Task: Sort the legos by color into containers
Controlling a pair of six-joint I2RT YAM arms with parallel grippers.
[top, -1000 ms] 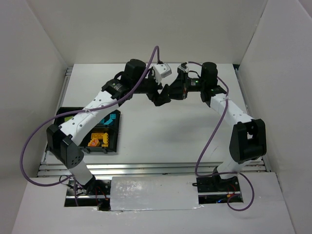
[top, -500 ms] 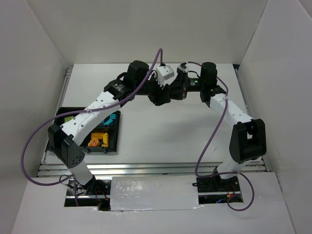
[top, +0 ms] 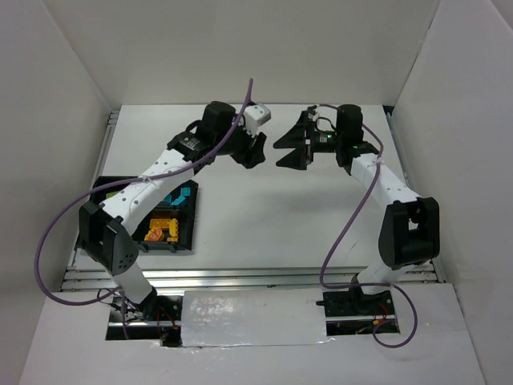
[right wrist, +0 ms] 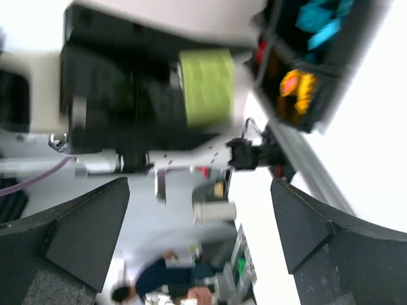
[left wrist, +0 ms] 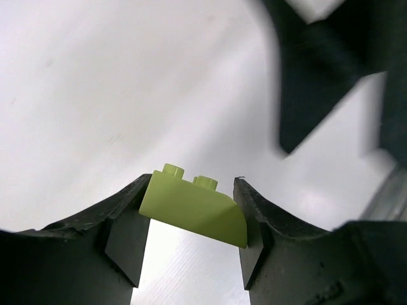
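Overhead, the white tabletop [top: 264, 208] fills the middle of the top view, boxed in by pale walls on three sides. Left arm [top: 152, 180] reaches up and across from its base toward the far middle of the tabletop. Right arm [top: 385, 184] does the same from its side, so the two wrists face each other, near but apart. The black tray [top: 189, 237] sits at the left edge of the tabletop, partly under the left arm. Cyan bricks [top: 178, 195] lie in its far right compartment, orange-yellow bricks [top: 159, 228] in the near right one. The other compartments are partly hidden by the arm. The right wrist view catches the same tray, blurred, at its upper right, with the cyan bricks [right wrist: 321, 25] and orange-yellow bricks [right wrist: 296, 89] showing. Left hand [top: 255, 152] is held above the far tabletop. In its own wrist view the left hand [left wrist: 191, 203] is clenched on a lime green brick [left wrist: 191, 206], one finger against each end, studs pointing away from the camera, the brick clear of the surface. Right hand [top: 290, 148] is released, jaws spread wide, pointing at the left hand. From the right wrist, the right hand [right wrist: 200, 210] frames the lime green brick [right wrist: 206, 86], gripped by the dark left hand opposite, and does not touch it.
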